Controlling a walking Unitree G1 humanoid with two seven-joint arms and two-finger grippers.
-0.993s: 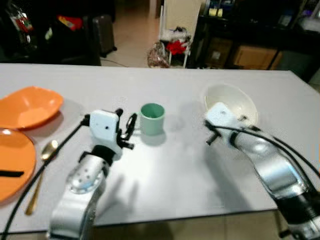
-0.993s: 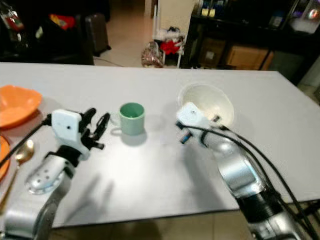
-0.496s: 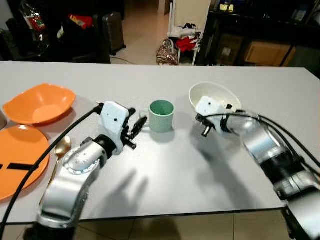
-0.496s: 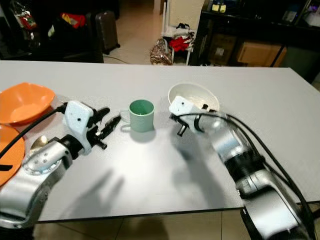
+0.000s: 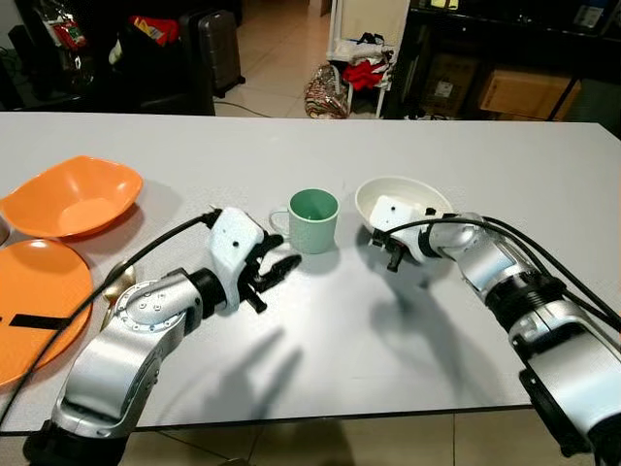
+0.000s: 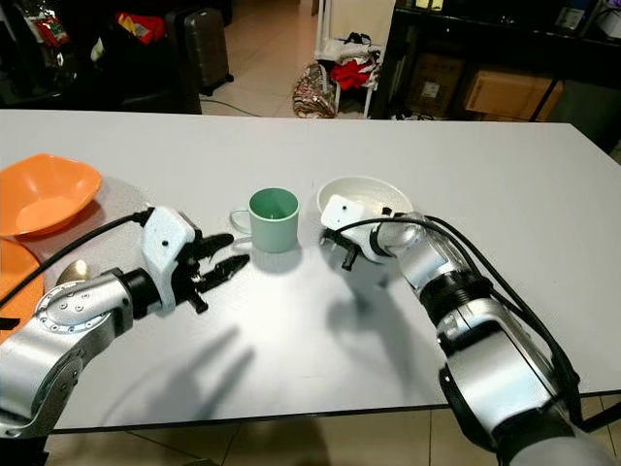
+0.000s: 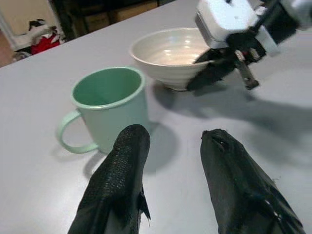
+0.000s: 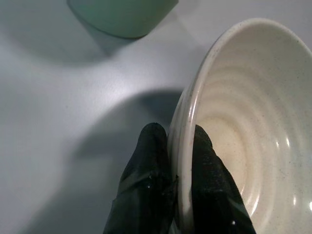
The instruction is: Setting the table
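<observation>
A mint-green mug stands upright mid-table, its handle towards my left gripper. My left gripper hovers open just short of the mug, on its near left, with nothing between its fingers. Right of the mug is a white ribbed bowl. My right gripper is shut on the bowl's near rim, one finger inside and one outside. Whether the bowl rests on the table or is slightly raised is unclear.
An orange bowl and an orange plate sit at the table's left end, with a gold spoon beside the plate. The grey table has open surface in front of the mug. Beyond the far edge are a suitcase and bags.
The right gripper has slid the white bowl left, closer to the mug. The left gripper has stayed open near the mug's handle side. The camera has shifted.
</observation>
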